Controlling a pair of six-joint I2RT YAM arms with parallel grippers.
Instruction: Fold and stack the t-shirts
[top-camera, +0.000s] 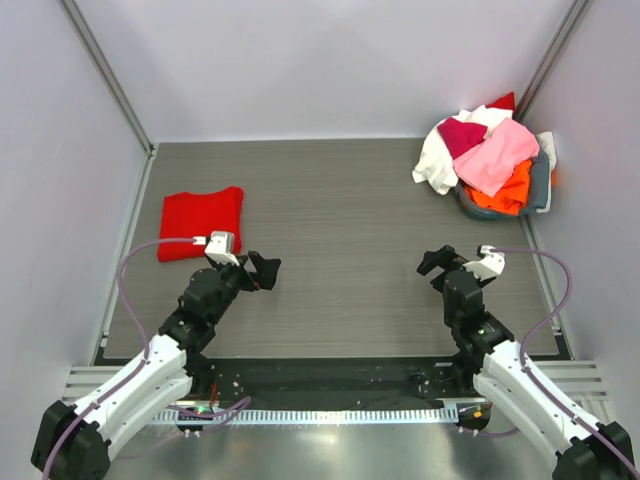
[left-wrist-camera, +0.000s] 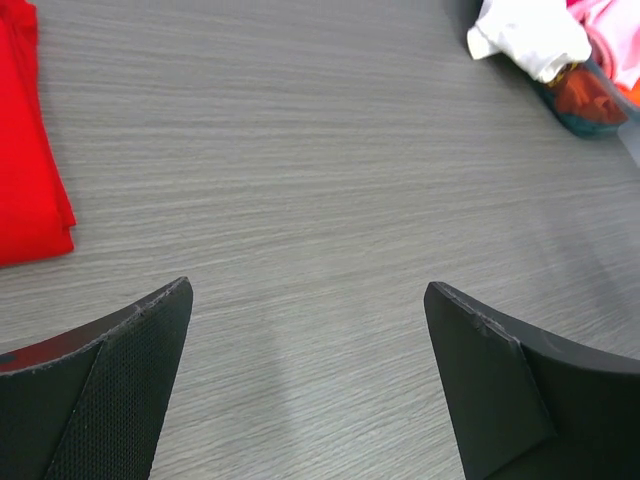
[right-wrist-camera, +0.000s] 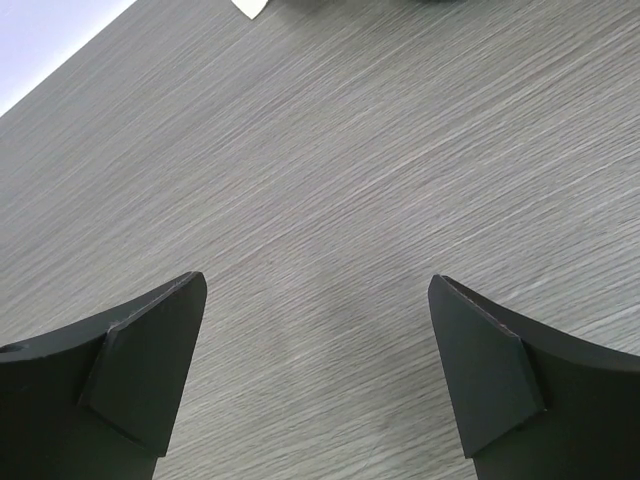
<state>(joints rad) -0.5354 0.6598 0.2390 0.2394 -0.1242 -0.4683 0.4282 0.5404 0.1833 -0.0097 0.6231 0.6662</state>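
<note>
A folded red t-shirt (top-camera: 201, 222) lies flat on the table at the left; its edge shows in the left wrist view (left-wrist-camera: 28, 150). Other t-shirts are heaped in a basket at the back right: pink (top-camera: 497, 155), magenta (top-camera: 461, 134), orange (top-camera: 505, 192) and white (top-camera: 435, 160), the white one also showing in the left wrist view (left-wrist-camera: 527, 30). My left gripper (top-camera: 265, 271) hangs open over bare table just right of the red shirt, nothing between its fingers. Over the table's right half, my right gripper (top-camera: 434, 264) is open and empty too.
The grey-blue basket (top-camera: 541, 180) sits in the back right corner against the wall. Pale walls close the table at the back and both sides. A black strip and cable rail (top-camera: 330, 385) run along the near edge between the arm bases.
</note>
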